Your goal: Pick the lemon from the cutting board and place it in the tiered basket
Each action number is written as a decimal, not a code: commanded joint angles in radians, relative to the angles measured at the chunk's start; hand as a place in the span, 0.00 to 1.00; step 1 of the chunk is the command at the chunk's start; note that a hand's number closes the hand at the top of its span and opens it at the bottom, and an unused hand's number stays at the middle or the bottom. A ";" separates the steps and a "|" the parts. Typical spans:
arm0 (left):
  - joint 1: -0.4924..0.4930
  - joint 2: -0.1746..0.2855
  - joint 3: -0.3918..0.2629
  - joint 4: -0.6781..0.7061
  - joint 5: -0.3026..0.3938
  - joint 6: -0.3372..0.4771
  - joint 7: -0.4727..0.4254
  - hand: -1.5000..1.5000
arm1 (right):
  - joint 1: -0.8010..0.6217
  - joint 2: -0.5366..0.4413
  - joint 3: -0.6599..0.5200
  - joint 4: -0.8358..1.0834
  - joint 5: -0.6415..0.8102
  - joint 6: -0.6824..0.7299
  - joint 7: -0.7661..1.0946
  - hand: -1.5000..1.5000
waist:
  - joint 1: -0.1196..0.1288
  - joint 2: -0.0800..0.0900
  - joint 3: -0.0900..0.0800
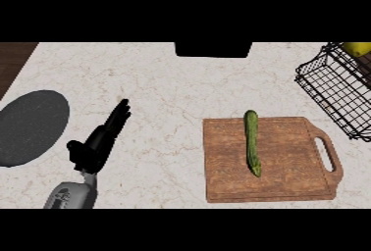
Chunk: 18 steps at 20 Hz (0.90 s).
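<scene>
One lemon sits in the basket, two o'clock from my left robot hand, fingers straight and close together.

Yellow lemon in wire tiered basket; wooden cutting board apart.

Count on the counter: one cutting board, one cucumber, one wire basket, one lemon. One dark round plate, one black block at the far edge. Hands in view: one, the left hand.
</scene>
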 commanded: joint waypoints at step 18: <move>0.067 0.029 0.053 -0.059 0.017 0.014 0.038 0.50 | 0.451 -0.257 -0.186 -0.398 -0.123 -0.277 -0.133 0.00 | -0.098 -0.035 -0.001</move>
